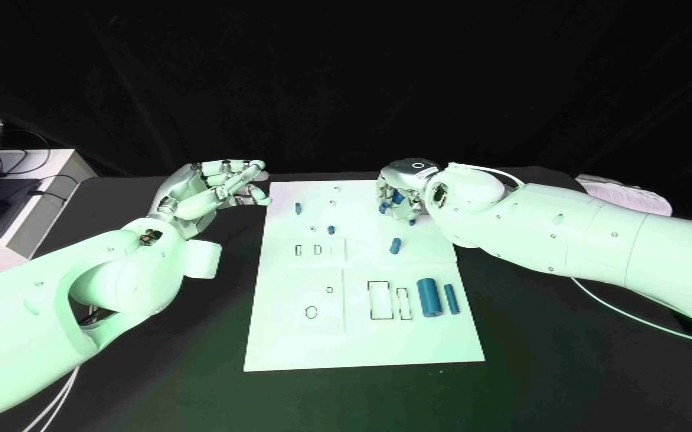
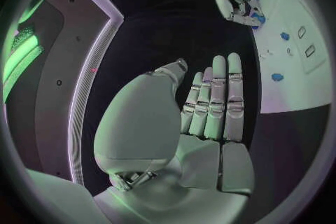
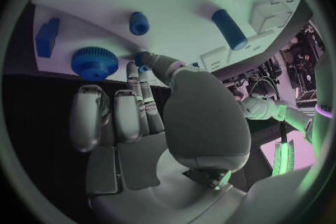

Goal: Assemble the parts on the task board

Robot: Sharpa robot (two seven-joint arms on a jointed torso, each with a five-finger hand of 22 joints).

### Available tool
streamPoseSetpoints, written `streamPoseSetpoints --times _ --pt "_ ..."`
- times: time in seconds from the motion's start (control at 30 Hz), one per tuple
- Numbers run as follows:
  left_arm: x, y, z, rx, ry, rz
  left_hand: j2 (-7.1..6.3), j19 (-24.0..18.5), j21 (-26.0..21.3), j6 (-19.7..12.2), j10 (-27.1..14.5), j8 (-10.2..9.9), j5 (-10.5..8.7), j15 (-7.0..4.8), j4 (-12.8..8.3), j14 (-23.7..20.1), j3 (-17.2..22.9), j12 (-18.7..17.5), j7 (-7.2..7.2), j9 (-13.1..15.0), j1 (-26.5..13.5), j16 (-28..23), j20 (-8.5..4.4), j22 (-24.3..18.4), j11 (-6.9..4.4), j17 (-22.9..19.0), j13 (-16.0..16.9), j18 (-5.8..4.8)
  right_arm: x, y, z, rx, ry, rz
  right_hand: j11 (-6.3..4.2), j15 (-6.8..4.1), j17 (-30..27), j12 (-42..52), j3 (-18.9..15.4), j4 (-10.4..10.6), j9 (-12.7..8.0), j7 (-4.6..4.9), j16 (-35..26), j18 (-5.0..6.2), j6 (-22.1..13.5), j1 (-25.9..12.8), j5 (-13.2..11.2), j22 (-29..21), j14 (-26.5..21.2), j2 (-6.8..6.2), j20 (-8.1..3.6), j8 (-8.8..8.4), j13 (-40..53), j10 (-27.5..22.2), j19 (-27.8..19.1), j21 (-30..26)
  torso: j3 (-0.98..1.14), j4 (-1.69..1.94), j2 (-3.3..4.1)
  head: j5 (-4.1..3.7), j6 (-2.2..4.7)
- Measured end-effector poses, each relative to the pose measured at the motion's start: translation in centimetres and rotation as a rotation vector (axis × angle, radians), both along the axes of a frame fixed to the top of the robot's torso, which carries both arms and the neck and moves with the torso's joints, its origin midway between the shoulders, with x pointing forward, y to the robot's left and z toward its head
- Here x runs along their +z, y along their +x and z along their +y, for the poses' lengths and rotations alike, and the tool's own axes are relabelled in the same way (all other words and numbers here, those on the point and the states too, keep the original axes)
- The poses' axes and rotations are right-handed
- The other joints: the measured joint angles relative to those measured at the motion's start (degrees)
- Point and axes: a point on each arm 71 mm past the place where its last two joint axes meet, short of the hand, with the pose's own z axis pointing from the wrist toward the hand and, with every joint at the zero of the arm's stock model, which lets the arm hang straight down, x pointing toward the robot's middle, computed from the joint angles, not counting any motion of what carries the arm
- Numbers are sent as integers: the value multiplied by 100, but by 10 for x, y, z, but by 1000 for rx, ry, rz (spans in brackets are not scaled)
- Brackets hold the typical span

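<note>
Right now we have our right hand [image 1: 402, 190] down over the far edge of the board [image 1: 361, 347], with its fingers [image 3: 149, 61] pinched on a small blue peg [image 3: 140, 58]. The right wrist view shows thumb and fingertip meeting around it just above the white surface, the other fingers curled alongside. A blue gear [image 3: 94, 63] sits just beside that pinch, with a short blue cylinder [image 3: 139, 23] and a block [image 3: 47, 37] near it.

Our left hand [image 1: 216, 185] hovers off the board's far left corner above the worktop [image 1: 562, 372]; its fingers [image 2: 213, 102] are straight, close side by side and holding nothing.

Nearer us on the board lie a thick roller [image 1: 428, 298] and a thin roller [image 1: 451, 299], side by side next to two rectangular slots, and a small pin [image 1: 395, 245] lies mid-board.

We judge the risks so:
- The pinch is only at the fingertips, so the peg could twist or slip if we press it down off-axis.
- Our curled fingers pass close to the gear and could nudge it.
- We cannot tell which hole the peg is meant for, so misalignment may jam it.
- The board looks loose on the worktop; a sideways push could slide it, with the left hand not bracing it.
</note>
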Motion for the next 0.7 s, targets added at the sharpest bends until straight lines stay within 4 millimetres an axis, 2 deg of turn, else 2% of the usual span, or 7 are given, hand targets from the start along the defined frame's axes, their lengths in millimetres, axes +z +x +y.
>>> streamPoseSetpoints --times 0.17,0.23,0.47,0.7 --pt "-1 1 2 4 3 3 0 0 28 -21 -21 0 0 -20 -16 -21 16 0 21 0 0 0 0 7 21 16 0 0 1 -3 3 9 18 -20 -50 -41 10 -6 43 -14 2 -26 33 0 39 22 -33 121 0 37 -10 75 20 91 10 77 3 1 11 2 9" --pt "-1 1 2 6 4 4 0 0 28 -21 -21 0 0 -20 -16 -20 16 0 20 0 0 14 0 10 21 20 0 0 1 -4 4 12 27 -28 -45 -41 13 -16 43 -14 3 -27 33 -85 40 12 -36 157 0 47 -10 103 46 117 10 106 4 1 15 6 21" --pt "-2 2 4 11 8 9 0 -12 49 -21 -21 0 0 -8 -26 -33 26 0 21 -5 0 47 12 23 21 41 0 0 6 -7 13 11 65 -68 -62 -40 20 -28 43 -14 3 -27 46 -86 39 0 -67 181 1 89 -30 121 48 137 30 106 4 1 29 15 47" --pt "-2 3 6 15 12 13 1 -41 55 -21 -21 0 0 -19 -34 -62 34 0 20 -5 0 61 -1 25 21 54 0 0 11 -4 34 0 99 -108 -59 -40 19 -28 42 -13 4 -26 55 -85 38 -8 -69 188 1 97 -30 121 47 140 30 106 0 8 46 7 68"
